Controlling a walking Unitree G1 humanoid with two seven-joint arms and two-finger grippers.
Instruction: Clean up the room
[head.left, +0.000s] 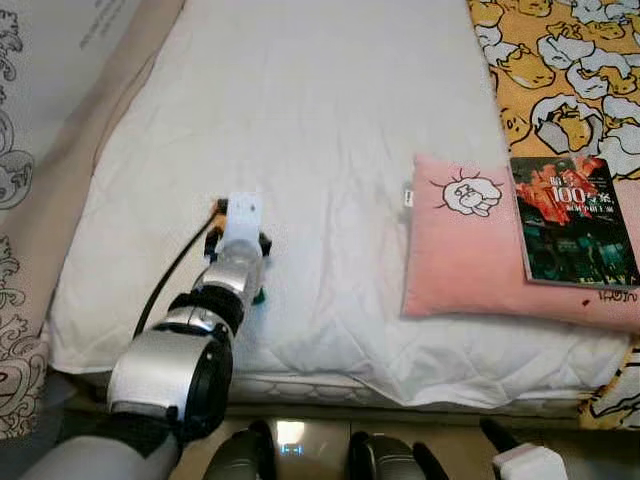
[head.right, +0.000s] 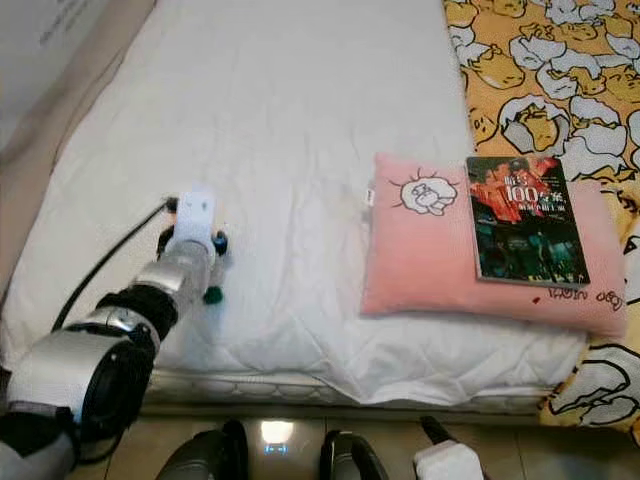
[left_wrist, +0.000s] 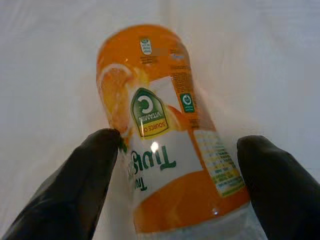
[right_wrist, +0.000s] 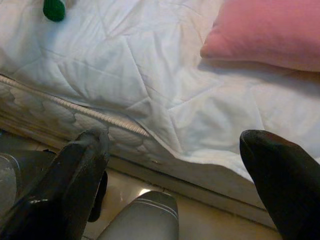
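Silver and black, the left arm reaches from the near edge of the bed over the white quilt (head.left: 330, 130), and its own wrist housing hides the left gripper (left_wrist: 175, 150) from the head camera; little of what it has reached shows there beyond an orange sliver beside the housing and a green cap by the arm. From the wrist, an orange juice bottle (left_wrist: 167, 125) lies on the quilt between the two black fingers (left_wrist: 80, 185), which are spread wide on either side of it; one finger looks to touch the label, the other stands clear, and the bottle's near end is cut off by the frame. The right gripper (right_wrist: 170, 170) hangs low by the mattress edge with its fingers wide apart and nothing between them. Farther along the bed a pink pillow (head.left: 460, 260) lies near the edge, its right end cut off in the left eye view, with a dark-covered book (head.left: 572, 220) resting on top. Beyond it spreads a yellow cartoon-print blanket (head.left: 560, 70), only partly in frame.
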